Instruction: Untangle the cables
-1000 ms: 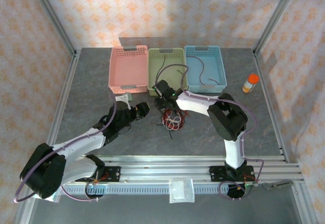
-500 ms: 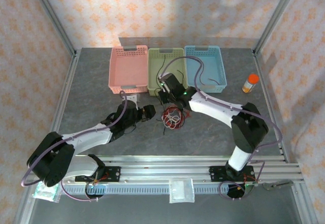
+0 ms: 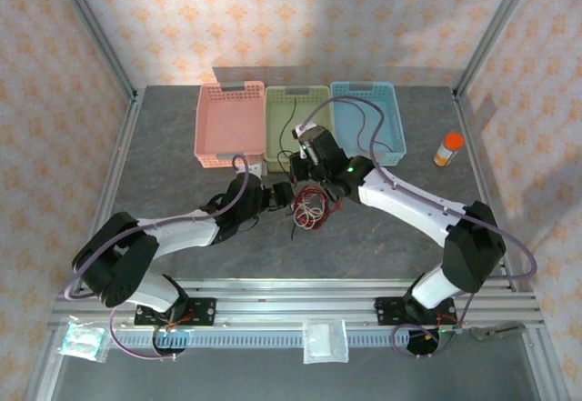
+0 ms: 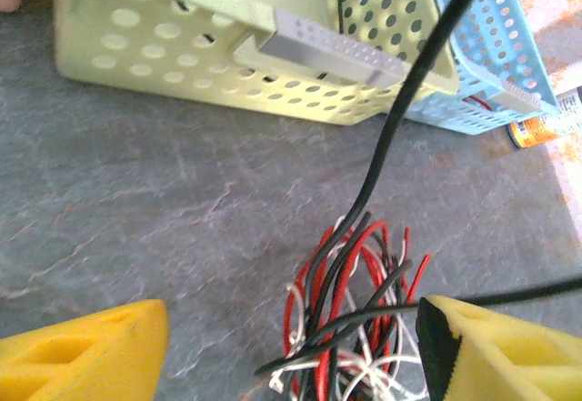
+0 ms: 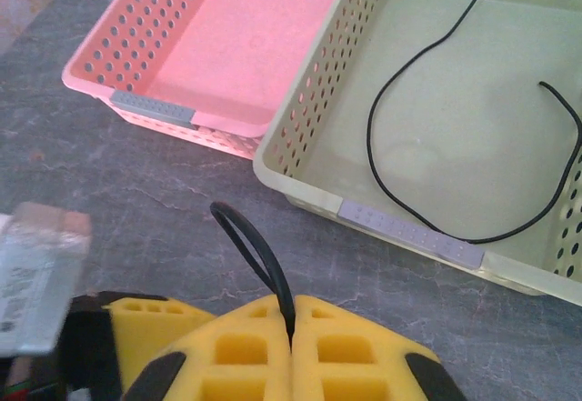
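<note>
The cables (image 3: 311, 210) are a small knot of thin red, black and white wires just in front of the green basket (image 3: 297, 91). The left gripper (image 4: 293, 337) straddles the knot, fingers spread wide. The right gripper (image 5: 291, 328) is clenched on a looped black cable (image 5: 277, 283).

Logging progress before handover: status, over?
Right gripper shut on black cable. Left gripper open, flanking the tangle. Tangle knotted, on the table. Green basket close behind.
</note>
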`<state>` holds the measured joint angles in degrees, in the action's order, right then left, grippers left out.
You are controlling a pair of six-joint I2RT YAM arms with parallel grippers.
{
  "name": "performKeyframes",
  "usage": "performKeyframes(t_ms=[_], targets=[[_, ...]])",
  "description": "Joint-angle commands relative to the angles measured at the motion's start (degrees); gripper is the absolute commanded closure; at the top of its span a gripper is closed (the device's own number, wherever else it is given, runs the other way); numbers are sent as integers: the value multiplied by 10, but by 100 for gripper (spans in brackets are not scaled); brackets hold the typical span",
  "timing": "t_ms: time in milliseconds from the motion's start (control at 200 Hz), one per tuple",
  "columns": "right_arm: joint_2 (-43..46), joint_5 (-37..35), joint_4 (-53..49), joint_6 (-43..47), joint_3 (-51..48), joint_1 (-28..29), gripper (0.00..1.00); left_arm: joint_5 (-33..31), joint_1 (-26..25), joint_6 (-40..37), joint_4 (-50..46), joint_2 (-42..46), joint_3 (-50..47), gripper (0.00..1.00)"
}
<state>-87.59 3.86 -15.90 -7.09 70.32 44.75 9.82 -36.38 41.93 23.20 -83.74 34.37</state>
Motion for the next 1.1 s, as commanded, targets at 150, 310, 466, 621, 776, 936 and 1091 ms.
performKeyframes(t_ms=[150,310,466,621,776,936,1091], targets=[[44,11,-9,-20,21,3,100,-2,-16,-4,43,-61,39,27],[67,14,-8,-29,30,3,100,3,-25,0,52,-91,45,27],[90,9,-22,-29,54,3,100,7,-29,5,63,-111,46,27],[118,-7,-29,-24,82,3,100,9,-31,10,69,-122,44,27],[137,-23,-47,-16,119,3,100,5,-32,10,69,-129,42,28],[153,-38,-66,-9,149,3,100,4,-32,10,69,-131,37,28],[166,-60,-82,-2,170,3,100,1,-32,12,69,-137,36,28]])
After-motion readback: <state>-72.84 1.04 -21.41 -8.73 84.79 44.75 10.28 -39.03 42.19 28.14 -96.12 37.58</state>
